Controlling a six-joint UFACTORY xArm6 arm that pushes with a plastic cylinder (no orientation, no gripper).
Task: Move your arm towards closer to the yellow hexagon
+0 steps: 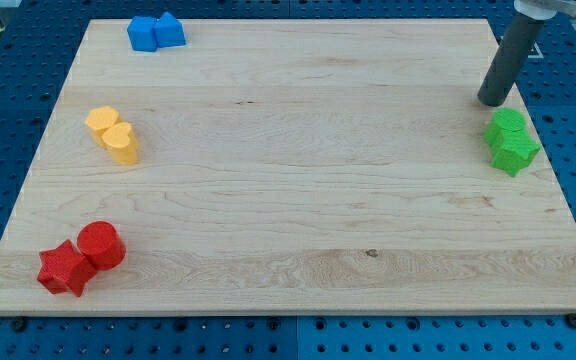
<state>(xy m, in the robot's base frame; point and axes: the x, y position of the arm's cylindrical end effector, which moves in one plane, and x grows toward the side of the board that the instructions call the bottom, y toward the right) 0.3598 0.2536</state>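
The yellow hexagon [101, 121] lies at the view's left, touching a yellow heart-shaped block [121, 143] just below and right of it. My tip [491, 101] rests on the board at the view's upper right, far to the right of the yellow hexagon. It stands just above and left of two green blocks, a rounded one [508, 125] and a star-like one [514, 150], with a small gap to the nearer one.
Two blue blocks [155, 32] sit at the top left. A red star [65, 268] and a red cylinder [101, 245] sit at the bottom left. The wooden board [298, 200] lies on a blue perforated table.
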